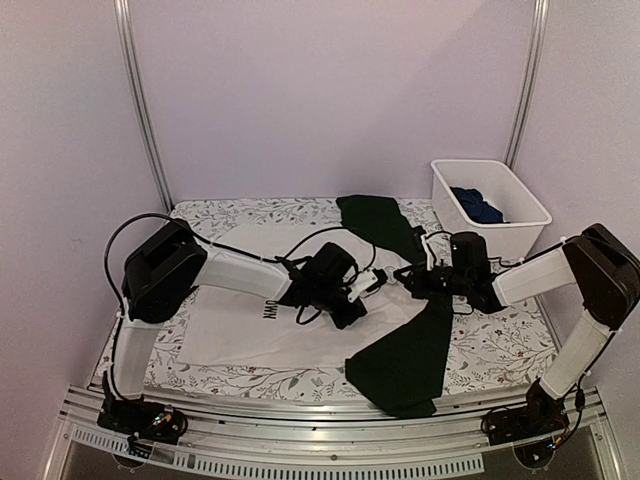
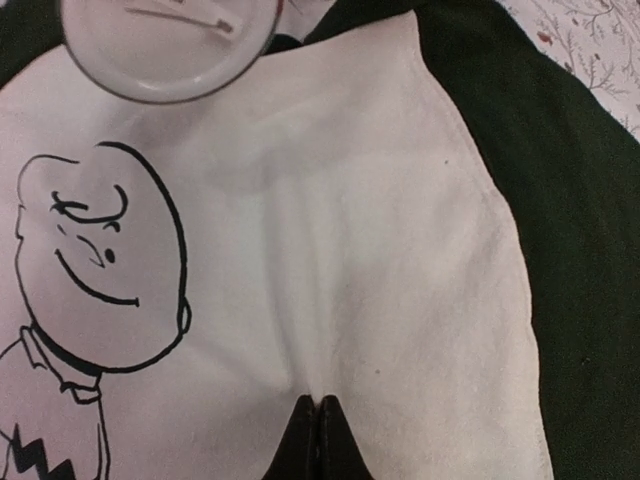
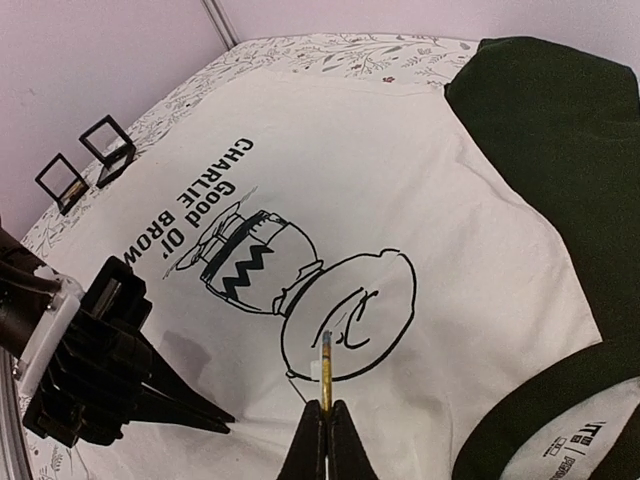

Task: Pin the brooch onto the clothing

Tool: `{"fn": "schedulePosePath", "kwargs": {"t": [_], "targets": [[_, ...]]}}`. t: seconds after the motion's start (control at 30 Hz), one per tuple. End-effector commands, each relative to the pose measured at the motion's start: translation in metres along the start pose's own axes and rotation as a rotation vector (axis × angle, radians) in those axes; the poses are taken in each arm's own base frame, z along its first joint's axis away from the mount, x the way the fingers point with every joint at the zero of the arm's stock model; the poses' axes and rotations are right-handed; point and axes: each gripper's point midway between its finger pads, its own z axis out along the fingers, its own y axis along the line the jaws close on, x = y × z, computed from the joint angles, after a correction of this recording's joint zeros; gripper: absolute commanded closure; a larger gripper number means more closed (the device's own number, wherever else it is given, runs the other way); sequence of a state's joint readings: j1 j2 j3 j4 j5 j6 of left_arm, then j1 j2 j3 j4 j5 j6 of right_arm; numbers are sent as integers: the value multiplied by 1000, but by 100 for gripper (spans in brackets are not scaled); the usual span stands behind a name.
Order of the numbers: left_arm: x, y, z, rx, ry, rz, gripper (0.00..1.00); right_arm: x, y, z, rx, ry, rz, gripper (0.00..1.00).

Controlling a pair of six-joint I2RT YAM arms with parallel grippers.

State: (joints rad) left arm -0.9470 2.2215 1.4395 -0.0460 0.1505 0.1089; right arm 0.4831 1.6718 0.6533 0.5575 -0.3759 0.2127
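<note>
Brooch (image 3: pixel 326 368) pinched in right claw (image 3: pixel 326 408), left claw (image 2: pixel 317 405) closed, tips on T-shirt (image 3: pixel 400 200)

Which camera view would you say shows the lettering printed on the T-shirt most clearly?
The right wrist view: the lettering is large and readable beside the cartoon boy. The top external view shows only a few tiny letters. The left wrist view shows the boy on the T-shirt, but no lettering.

The left arm (image 1: pixel 163 270), at nine o'clock overhead, and the right arm (image 1: pixel 603 272), at three, pair white links with boxy black housings. A thin black cable (image 1: pixel 118 232) loops off the left. The left gripper (image 2: pixel 317 410) and right gripper (image 3: pixel 326 412) are black tapered wedges.
</note>
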Motion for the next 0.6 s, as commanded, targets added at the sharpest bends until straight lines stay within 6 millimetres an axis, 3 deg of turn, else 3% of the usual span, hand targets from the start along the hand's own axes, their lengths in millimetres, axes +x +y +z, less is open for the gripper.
{"fn": "schedulePosePath", "kwargs": {"t": [0.0,0.13,0.33,0.57], "targets": [[-16,-12,-27,136,-31,36,100,-10,13,-6,-60,-112,-142,100],[-21,-15,-31,211,-76,84,100,-16,21,-15,-65,-219,-268,100],[-21,-18,-30,267,-112,118,100,-6,33,-20,-39,-296,-413,100],[-20,-24,-34,319,-139,123,100,2,33,-19,-2,-326,-485,100]]}}
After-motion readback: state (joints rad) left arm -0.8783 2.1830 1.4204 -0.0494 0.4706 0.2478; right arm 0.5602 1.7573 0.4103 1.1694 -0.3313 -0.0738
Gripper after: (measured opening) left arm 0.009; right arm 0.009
